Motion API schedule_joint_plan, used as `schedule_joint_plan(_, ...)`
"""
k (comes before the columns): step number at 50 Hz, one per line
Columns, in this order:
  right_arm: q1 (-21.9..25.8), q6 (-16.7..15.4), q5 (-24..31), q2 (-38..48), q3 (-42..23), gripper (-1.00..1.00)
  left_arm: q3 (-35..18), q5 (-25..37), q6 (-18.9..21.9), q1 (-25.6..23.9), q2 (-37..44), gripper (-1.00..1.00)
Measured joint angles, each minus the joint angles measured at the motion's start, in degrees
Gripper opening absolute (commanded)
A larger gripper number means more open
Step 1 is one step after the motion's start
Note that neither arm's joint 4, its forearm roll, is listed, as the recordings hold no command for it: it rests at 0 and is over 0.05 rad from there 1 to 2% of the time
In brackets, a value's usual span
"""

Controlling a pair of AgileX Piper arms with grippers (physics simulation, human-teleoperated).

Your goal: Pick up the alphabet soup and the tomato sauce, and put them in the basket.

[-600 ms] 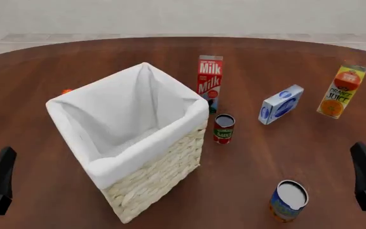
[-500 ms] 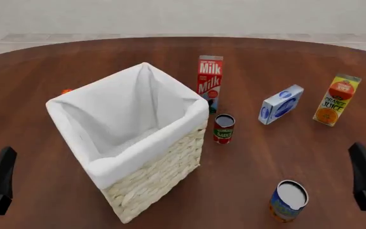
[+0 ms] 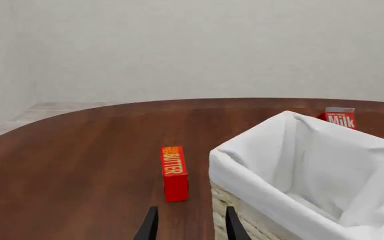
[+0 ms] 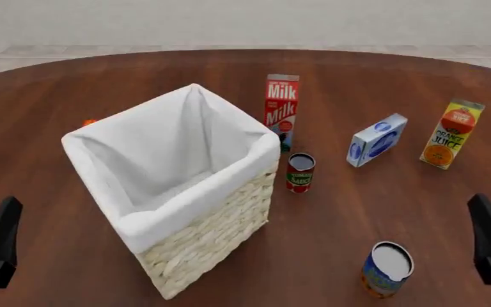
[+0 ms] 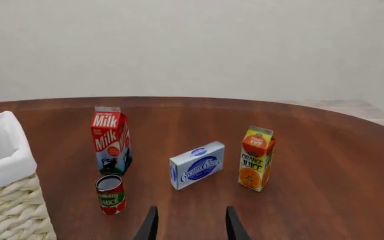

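Both pincers, left pincer (image 3: pixel 190 227) and right pincer (image 5: pixel 190 225), agape (empty); two cans, one basket (image 4: pixel 211 240).

cream woven basket (image 4: pixel 220 236) with white lining, blue-orange alphabet soup (image 4: pixel 386 269), red-green tomato sauce (image 4: pixel 300 173)

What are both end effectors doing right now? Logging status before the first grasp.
Left end effector: open, holding nothing.
Right end effector: open, holding nothing.

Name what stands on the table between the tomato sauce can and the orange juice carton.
The blue and white cream cheese box stands between the tomato sauce and the orange juice carton; the front and right wrist views both show it.
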Motion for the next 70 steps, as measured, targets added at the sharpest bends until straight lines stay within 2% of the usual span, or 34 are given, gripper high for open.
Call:
schedule_joint_plan(10,0.9,-0.5,0.3,3.0,-2.7,1.00,0.0,0.0,0.0,0.0,0.0,1.00)
schedule_joint_plan(22,2.6,-1.1,3.8,7.6,-9.0,1.00,0.0,0.0,0.0,0.0,0.0,1.00)
schedule_joint_plan(50,6.4,-2.5,21.2,17.1,-25.3,1.00,0.0,0.0,0.0,0.0,0.0,1.00)
schedule_joint_plan(61,6.6,-4.1,27.7,20.6,-29.2,1.00,0.0,0.0,0.0,0.0,0.0,1.00)
schedule_joint_plan(70,6.8,-3.7,32.1,22.4,-30.8,1.00,0.0,0.0,0.0,0.0,0.0,1.00)
